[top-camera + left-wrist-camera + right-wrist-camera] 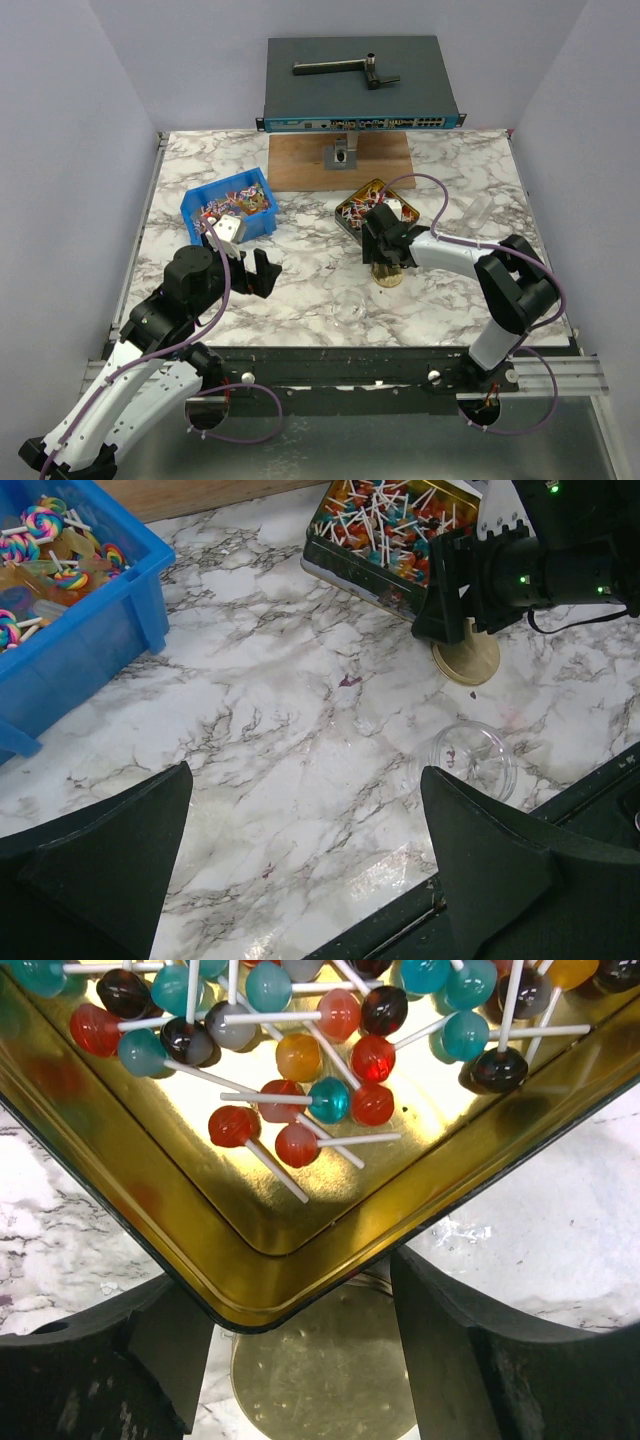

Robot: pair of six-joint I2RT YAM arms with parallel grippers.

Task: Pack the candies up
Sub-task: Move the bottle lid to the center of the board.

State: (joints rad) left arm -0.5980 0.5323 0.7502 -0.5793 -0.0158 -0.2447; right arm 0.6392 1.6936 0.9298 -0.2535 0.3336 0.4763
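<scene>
The candies [300,1060] are small round lollipops on white sticks, in red, teal, orange and dark colours, heaped in a gold rectangular tin [250,1260]. From above, the tin [352,222] sits at centre right of the table. My right gripper [300,1290] is at the tin's near corner, fingers apart on either side of a round gold lid [320,1380] that lies partly under that corner. The tin corner hides the fingertips. More candies fill a blue bin [228,205]. My left gripper [305,775] hovers wide open over bare marble, holding nothing.
A clear plastic jar [470,760] stands upright near the table's front edge, between the arms. A wooden board [340,160] and a dark network switch [360,85] stand at the back. A clear item [478,210] lies right of the tin.
</scene>
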